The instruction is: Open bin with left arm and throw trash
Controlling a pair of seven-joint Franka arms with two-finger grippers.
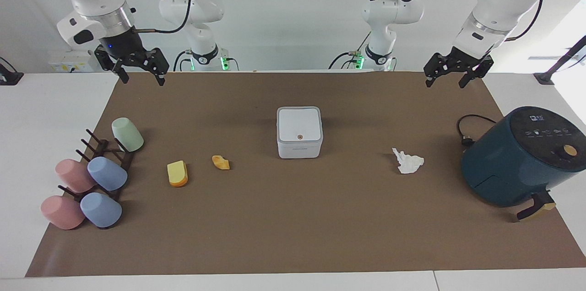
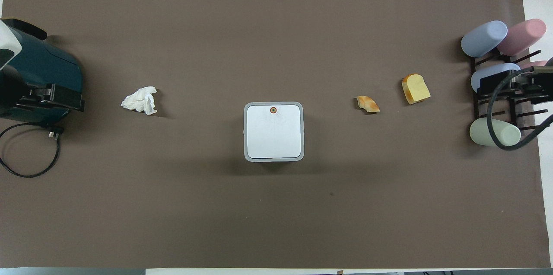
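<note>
While both my grippers hang with jaws apart, the left gripper (image 1: 452,77) over the mat's edge and the right gripper (image 1: 136,73) likewise, the bin (image 1: 299,132) sits shut mid-mat. Facing view: tissue (image 1: 407,161) at its three o'clock, peel (image 1: 220,162) and wedge (image 1: 177,173) at nine.

Air fryer (image 2: 39,76) cut by overhead edge, cup rack (image 2: 501,93) partly hidden under right arm's cable

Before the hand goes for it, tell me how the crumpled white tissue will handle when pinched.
The crumpled white tissue looks thin and loosely wadded, so it will probably squash flat under a pinch. It is likely very light and may drag or cling rather than lift cleanly. Its ragged, irregular folds make rolling unlikely.
</note>
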